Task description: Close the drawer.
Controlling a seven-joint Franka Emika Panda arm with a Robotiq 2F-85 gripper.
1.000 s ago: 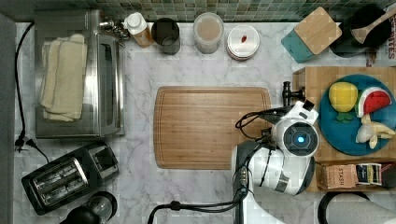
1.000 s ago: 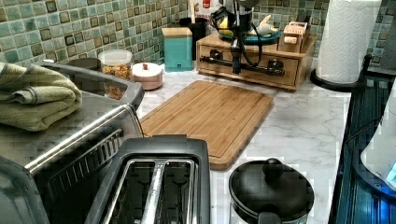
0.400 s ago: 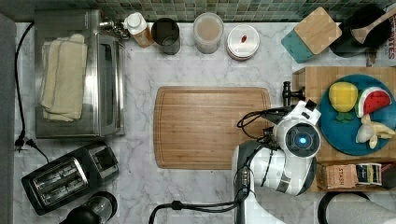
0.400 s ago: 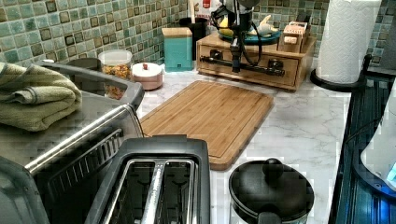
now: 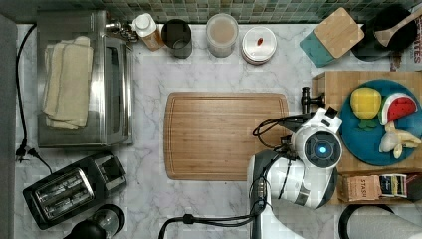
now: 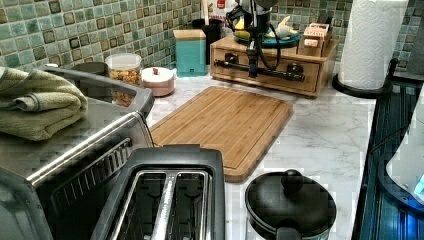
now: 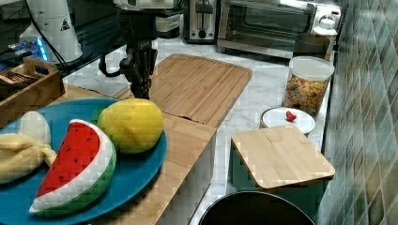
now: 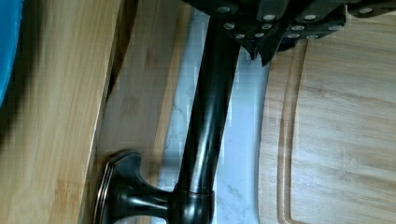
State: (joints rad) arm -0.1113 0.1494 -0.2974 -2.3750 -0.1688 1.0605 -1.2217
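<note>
The drawer [image 6: 311,75] is the front of a bamboo box [image 5: 331,82] at the top view's right, with a black bar handle [image 8: 210,116] on posts [image 5: 306,97]. In the wrist view a narrow dark gap shows between the drawer front [image 8: 140,93] and the box top. My gripper [image 8: 261,53] points straight down at the handle, fingers shut together on the bar's outer side, toward the cutting board. It hangs in front of the drawer in the left view [image 6: 252,67] and beside the box edge in the right view [image 7: 141,89].
A large cutting board [image 5: 226,134] lies right in front of the drawer. A blue plate [image 5: 358,144] of toy fruit and a tea box [image 5: 378,186] sit on the bamboo box. A teal-and-bamboo canister [image 5: 331,35], jars, toaster oven [image 5: 82,79], toaster [image 5: 69,189] and paper towel roll [image 6: 375,40] ring the counter.
The arm has barely moved. The handle stays against the gripper.
</note>
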